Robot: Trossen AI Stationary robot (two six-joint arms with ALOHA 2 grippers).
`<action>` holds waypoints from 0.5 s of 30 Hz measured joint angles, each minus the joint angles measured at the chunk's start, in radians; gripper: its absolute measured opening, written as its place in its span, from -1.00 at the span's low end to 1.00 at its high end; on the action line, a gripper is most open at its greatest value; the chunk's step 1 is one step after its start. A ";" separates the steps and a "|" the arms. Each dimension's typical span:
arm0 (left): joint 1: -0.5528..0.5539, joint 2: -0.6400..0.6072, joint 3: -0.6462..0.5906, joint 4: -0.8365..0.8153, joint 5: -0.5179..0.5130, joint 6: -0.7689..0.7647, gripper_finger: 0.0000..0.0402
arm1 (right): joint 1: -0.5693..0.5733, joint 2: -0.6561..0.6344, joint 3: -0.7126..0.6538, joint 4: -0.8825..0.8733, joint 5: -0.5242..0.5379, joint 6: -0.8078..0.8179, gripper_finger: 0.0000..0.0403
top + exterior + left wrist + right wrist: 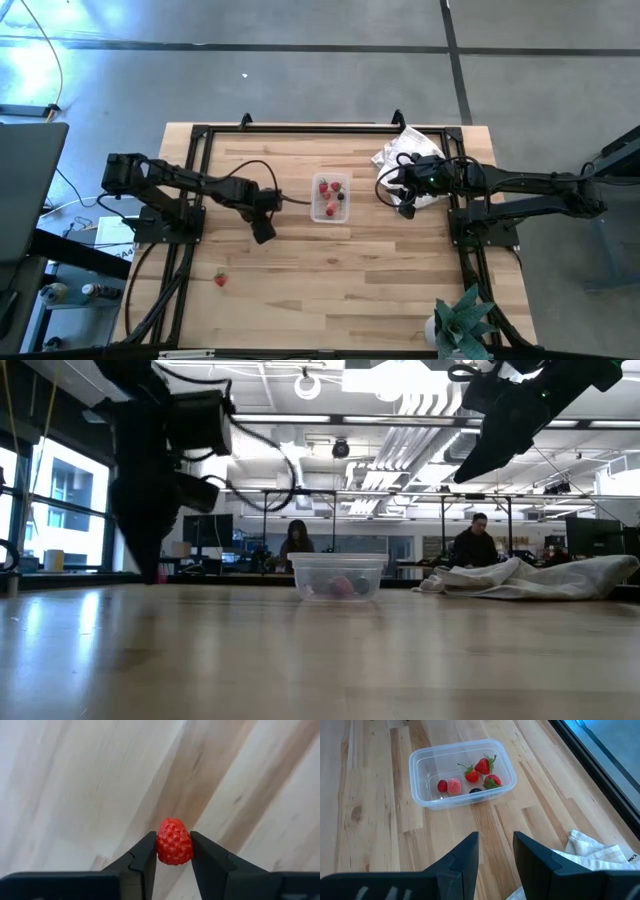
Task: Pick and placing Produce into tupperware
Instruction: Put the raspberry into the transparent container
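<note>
The clear tupperware point(330, 198) stands at the table's middle with several small red pieces and a dark one inside point(470, 779); it also shows in the low view point(338, 576). My left gripper point(264, 232) is left of the tub, above the table, shut on a red raspberry point(174, 842). One more red piece point(220, 280) lies on the table toward the near left. My right gripper point(405, 210) hovers right of the tub, above the table, open and empty point(496, 851). My left gripper pinches the raspberry's two sides point(160, 846) between its two fingertips. The berry's rounded end sticks out past the fingertips. The berry is lifted clear of the table.
A crumpled white cloth point(408, 152) lies at the far right of the table, under my right arm. A green plant-like object point(462, 320) stands at the near right corner. Black frame rails run along the table's left and right sides. People sit in the room behind.
</note>
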 joint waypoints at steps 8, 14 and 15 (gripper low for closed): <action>0.000 0.000 0.184 0.001 -0.027 0.174 -0.53 | 0.000 0.000 0.000 0.000 0.000 0.000 -0.44; -0.001 0.000 0.373 -0.002 -0.028 0.372 -0.52 | 0.000 0.000 0.000 0.000 0.000 0.000 -0.44; -0.001 0.000 0.407 -0.003 -0.028 0.414 -0.51 | 0.000 0.000 0.000 0.000 0.000 0.000 -0.44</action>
